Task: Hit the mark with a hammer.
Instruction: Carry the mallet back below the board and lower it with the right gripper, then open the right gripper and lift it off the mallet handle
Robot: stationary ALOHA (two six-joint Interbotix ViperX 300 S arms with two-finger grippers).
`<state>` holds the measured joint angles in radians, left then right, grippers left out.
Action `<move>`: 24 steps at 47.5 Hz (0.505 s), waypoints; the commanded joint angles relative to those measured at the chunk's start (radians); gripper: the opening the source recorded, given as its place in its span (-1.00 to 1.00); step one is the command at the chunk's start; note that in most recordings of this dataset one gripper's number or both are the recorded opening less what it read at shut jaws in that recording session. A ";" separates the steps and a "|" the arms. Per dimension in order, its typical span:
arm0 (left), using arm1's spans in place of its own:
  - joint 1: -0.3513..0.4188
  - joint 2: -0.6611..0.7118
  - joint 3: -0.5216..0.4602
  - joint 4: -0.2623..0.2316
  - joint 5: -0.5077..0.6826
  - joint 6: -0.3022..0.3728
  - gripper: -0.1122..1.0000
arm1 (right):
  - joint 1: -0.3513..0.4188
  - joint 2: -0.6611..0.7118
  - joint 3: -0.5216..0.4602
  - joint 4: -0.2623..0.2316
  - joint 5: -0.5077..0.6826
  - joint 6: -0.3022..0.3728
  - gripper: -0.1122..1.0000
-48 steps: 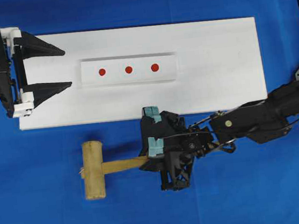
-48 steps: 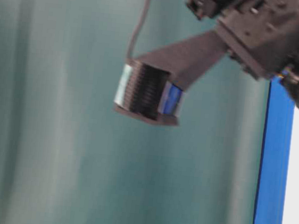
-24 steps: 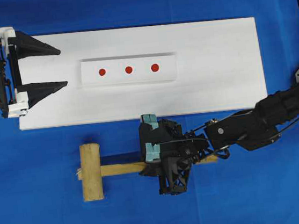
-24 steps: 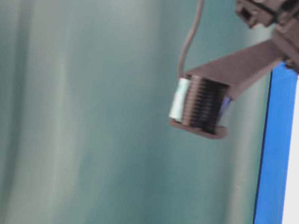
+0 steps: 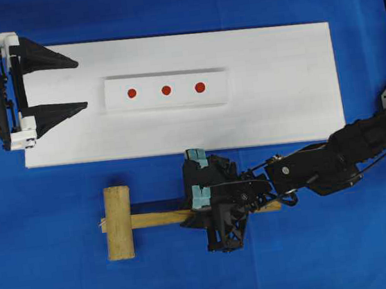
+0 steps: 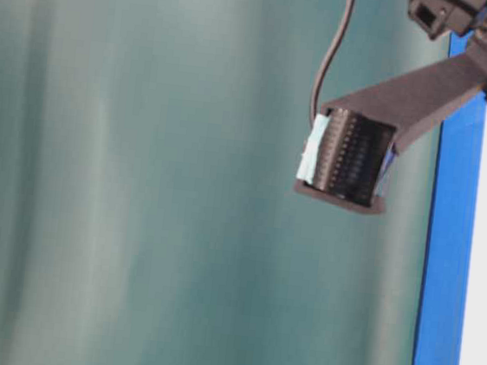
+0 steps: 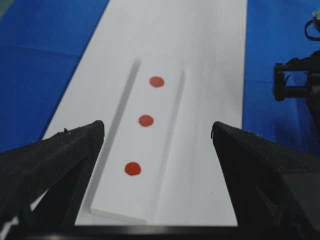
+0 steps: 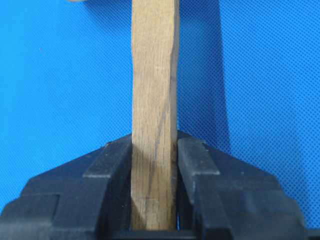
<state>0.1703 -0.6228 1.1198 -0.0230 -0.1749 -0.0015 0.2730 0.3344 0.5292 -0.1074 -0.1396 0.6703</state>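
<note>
I saw the blue cloth [image 5: 276, 260] covering the whole work surface, and on it the long white board [image 5: 284, 85] lay across the upper half of the overhead view. A smaller white strip [image 5: 166, 90] sat on the board left of its middle, carrying three red dots [image 5: 166, 90] in a row. Nothing lay between the strip and the near edge of the board. At the board's left end my left gripper [image 5: 54, 87] hung with its fingers wide apart and nothing between them; from its wrist camera the strip and dots lay straight ahead between the two black fingers [image 7: 55, 160].

The hammer [image 5: 146, 219] lay on the cloth just below the board's near edge, well apart from the strip, its handle running parallel to the board and its head at the left end. My right gripper [image 8: 154, 165] was clamped on the handle, one pad pressed against each flat side, gripping roughly midway along the handle, with the head out to the left of the fingers and a short stub of handle showing past the wrist to the right.

The hammer was pale bare wood: a thick cylindrical head standing crosswise to a thin, flat-sided handle with visible grain.
</note>
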 commanded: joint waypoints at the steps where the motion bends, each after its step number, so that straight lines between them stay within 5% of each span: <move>1: 0.003 -0.005 -0.011 0.003 -0.011 0.000 0.75 | 0.003 -0.014 -0.002 -0.002 0.012 -0.002 -0.66; 8: 0.003 -0.005 -0.011 0.003 -0.011 0.000 0.75 | 0.003 -0.014 -0.009 -0.002 0.044 -0.002 -0.54; 20: 0.003 -0.005 -0.011 0.003 -0.012 0.000 0.75 | 0.003 -0.049 -0.017 -0.008 0.123 -0.003 0.60; 24: 0.003 -0.005 -0.011 0.003 -0.011 0.000 0.75 | 0.003 -0.097 -0.017 -0.032 0.163 -0.005 0.80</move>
<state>0.1703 -0.6228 1.1198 -0.0215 -0.1764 -0.0031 0.2823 0.3007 0.5185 -0.1212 -0.0107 0.6673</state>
